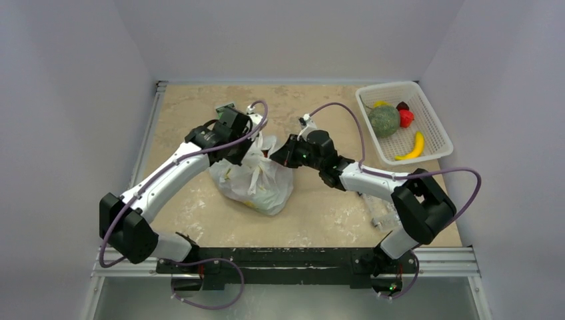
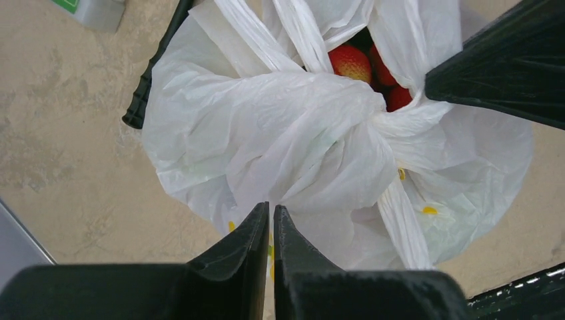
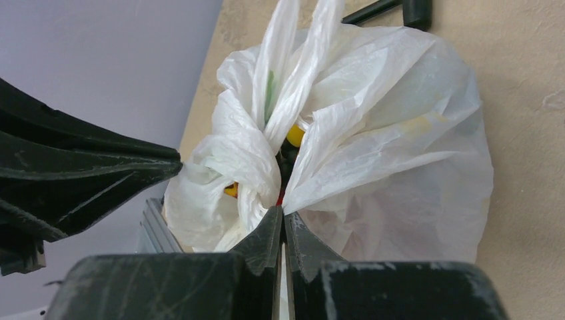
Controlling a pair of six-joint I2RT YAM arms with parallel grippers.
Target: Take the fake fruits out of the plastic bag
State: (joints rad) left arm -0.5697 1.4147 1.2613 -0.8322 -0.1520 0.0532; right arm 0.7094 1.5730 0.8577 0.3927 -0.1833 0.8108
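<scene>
The white crinkly plastic bag [image 1: 256, 179] stands mid-table, its handles bunched upward. My left gripper [image 1: 246, 152] is at its left top, and in the left wrist view the gripper [image 2: 272, 208] is slightly open and empty just above the bag [image 2: 286, 133]. My right gripper [image 1: 276, 155] is at its right top, and in the right wrist view the gripper [image 3: 283, 213] is shut on the bag's film [image 3: 393, 160]. Red strawberries [image 2: 351, 61] show through the mouth. Something yellow [image 3: 295, 135] shows inside.
A white basket [image 1: 436, 127] at the far right holds a green melon [image 1: 384, 121], a banana [image 1: 413, 148] and a red fruit [image 1: 406, 118]. A clear object [image 1: 383, 213] lies by the right arm. A clear box with a green label [image 2: 93, 10] lies beyond the bag.
</scene>
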